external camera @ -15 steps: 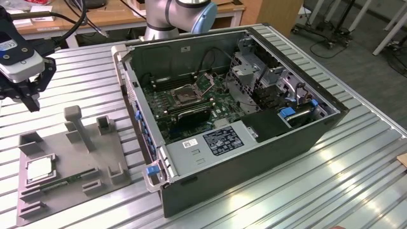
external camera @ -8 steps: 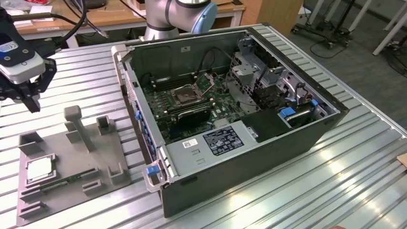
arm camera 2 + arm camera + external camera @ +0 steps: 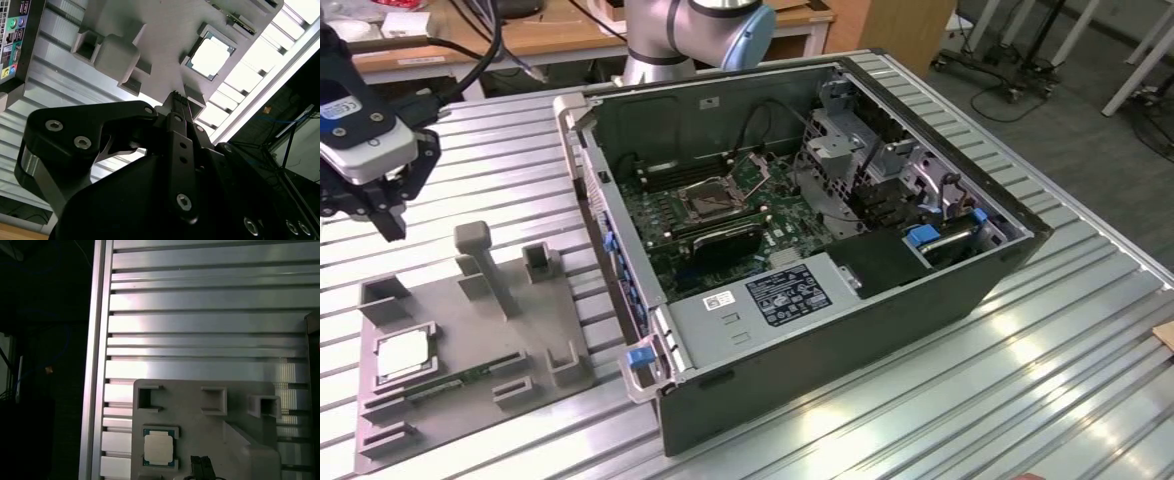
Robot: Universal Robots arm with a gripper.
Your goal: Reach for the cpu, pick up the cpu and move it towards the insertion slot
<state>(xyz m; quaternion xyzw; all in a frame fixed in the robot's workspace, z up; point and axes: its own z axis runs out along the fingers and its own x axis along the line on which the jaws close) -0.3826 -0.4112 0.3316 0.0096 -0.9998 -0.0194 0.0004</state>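
Gripper [image 3: 390, 232] hangs over the slatted metal desk [image 3: 1067, 330] with its thin fingers pressed together, holding nothing, above the far end of a grey holder tray [image 3: 547, 340]. The cpu [image 3: 403, 352] lies flat in a square pocket of that tray, silvery top up (both wrist views show it near the fingertips, apart from them). The insertion slot [image 3: 716, 200] sits on the green board inside the open computer case [image 3: 854, 330], well apart from the cpu, toward the exterior view's right
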